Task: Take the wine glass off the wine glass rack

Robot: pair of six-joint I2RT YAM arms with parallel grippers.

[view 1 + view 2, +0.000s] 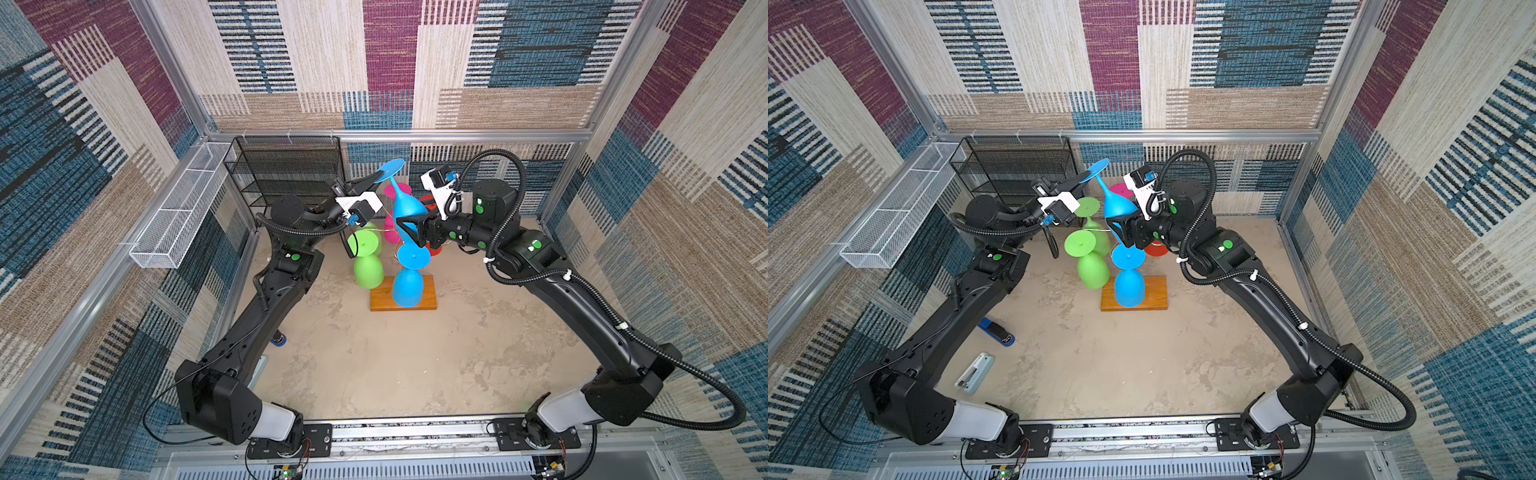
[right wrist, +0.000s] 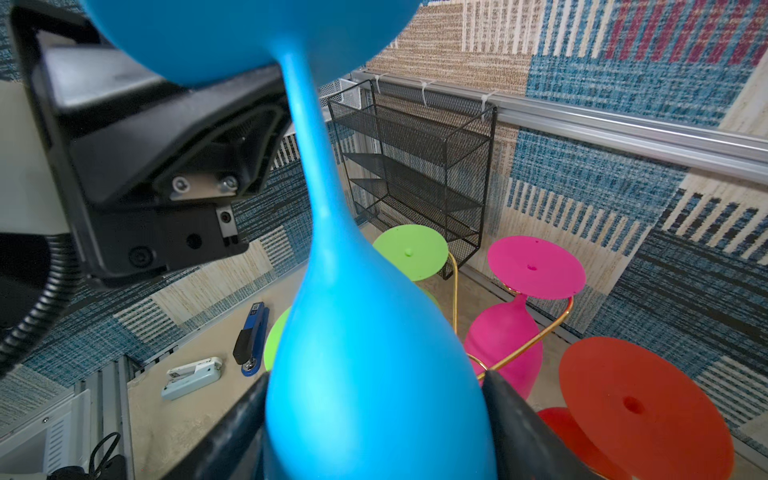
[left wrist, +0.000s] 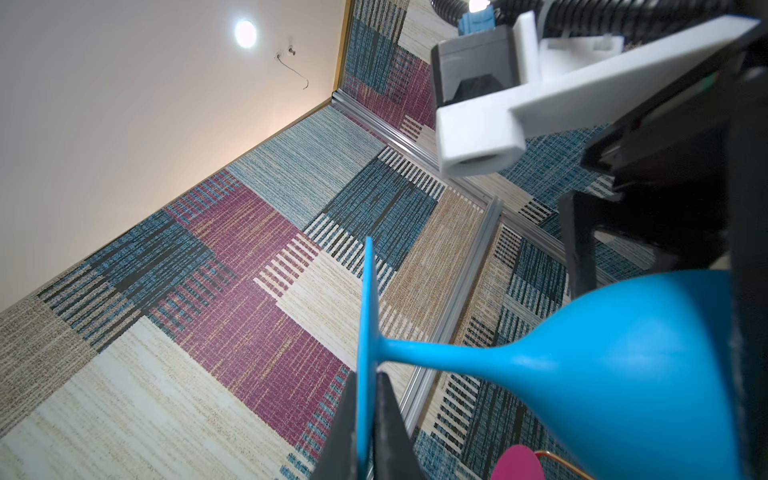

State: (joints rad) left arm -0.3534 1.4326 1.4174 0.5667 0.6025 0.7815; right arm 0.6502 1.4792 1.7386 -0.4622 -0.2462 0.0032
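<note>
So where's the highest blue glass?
In both top views the blue glass tilts above the rack at mid-back, left claw pinching its foot, right claw around its bowl.

Hanging glasses (image 1: pixel 409 286) hide most of the wine glass rack (image 1: pixel 380 300); the left arm (image 1: pixel 249 324) covers most of the blue stapler (image 1: pixel 279 341).

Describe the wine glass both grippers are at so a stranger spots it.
Find the gold wine glass rack on its wooden base. Tilted above it is a blue wine glass, left gripper pinching its foot, right gripper around its bowl. The other blue glass hangs lower, untouched.
</note>
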